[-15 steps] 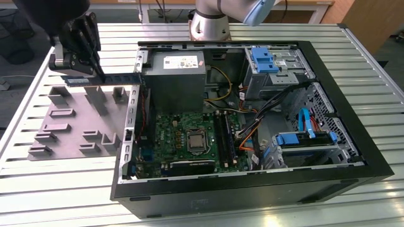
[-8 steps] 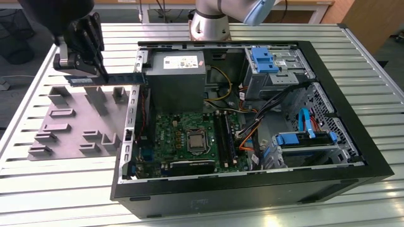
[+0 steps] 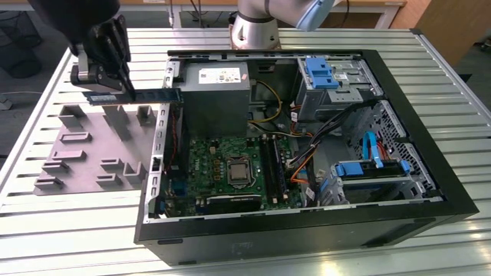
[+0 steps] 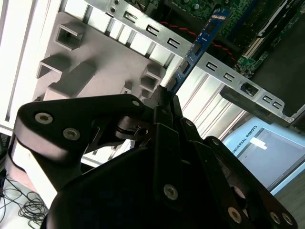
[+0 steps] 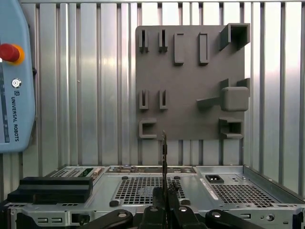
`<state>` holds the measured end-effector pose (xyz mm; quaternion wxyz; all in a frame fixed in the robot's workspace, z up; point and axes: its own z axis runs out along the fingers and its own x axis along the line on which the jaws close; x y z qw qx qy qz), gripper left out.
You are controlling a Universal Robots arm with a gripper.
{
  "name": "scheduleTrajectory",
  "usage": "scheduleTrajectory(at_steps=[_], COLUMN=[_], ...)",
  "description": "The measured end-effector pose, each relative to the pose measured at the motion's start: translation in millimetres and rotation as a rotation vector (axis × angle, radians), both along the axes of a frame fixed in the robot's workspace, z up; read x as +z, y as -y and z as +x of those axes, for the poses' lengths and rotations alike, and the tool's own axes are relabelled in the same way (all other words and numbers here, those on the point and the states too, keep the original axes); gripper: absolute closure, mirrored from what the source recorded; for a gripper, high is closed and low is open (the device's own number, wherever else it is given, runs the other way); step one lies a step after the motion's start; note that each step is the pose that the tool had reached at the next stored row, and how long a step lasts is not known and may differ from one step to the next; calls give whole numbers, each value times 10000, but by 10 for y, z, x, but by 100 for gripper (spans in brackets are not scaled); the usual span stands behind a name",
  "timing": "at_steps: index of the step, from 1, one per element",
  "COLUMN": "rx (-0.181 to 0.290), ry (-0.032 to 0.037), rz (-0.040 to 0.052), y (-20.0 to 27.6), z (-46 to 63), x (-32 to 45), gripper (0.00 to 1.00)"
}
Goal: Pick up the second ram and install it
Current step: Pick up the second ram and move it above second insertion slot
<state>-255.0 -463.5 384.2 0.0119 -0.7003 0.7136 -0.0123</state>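
The black two-fingered gripper [image 3: 125,89] is closed tight on the second ram [image 3: 153,95], a long, thin bluish-green memory stick with black chips. It pinches the stick near its middle, so both ends jut out free. In the exterior view the stick hangs level in the air. It is above the strip between the grey plastic fixture with blocky holders [image 3: 84,152] and the open black computer case [image 3: 307,230]. One end crosses the line of the case's wall on the exterior view's left, close beside the grey box-shaped power supply [image 3: 216,98]; whether it touches I cannot tell.

In the second wrist view the second ram [image 4: 198,45] runs out from the gripper [image 4: 163,98] across the case's slotted metal edge [image 4: 228,76]. In the first wrist view it shows edge-on as a thin dark line [image 5: 164,148] rising from the gripper [image 5: 164,193], between the fixture [image 5: 190,81] and the case's perforated wall [image 5: 248,191].

Bare slatted metal table [image 3: 46,230] lies open around the fixture. Inside the case, the green motherboard [image 3: 222,167] sits low, hemmed in by the power supply and bundled cables [image 3: 303,164], with long black memory slots [image 3: 272,164] running across it.

A white label [image 3: 221,75] sits on top of the power supply, its print too small to read. The light blue teach pendant [image 5: 14,81] with its red button [image 5: 6,52] carries a line of lettering down its face
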Motion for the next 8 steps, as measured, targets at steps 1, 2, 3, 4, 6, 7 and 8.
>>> scheduleTrajectory(at_steps=[1,2,3,4,6,7,8], rx=[0,-1,-1,-1,0,-1,-1], ry=[0,0,0,0,0,0,0], rz=[0,0,0,0,0,0,0], y=[0,0,0,0,0,0,0], z=[7,14,22,29,43,50,58], x=[0,0,0,0,0,0,0], gripper=[86,86,86,86,86,86,86])
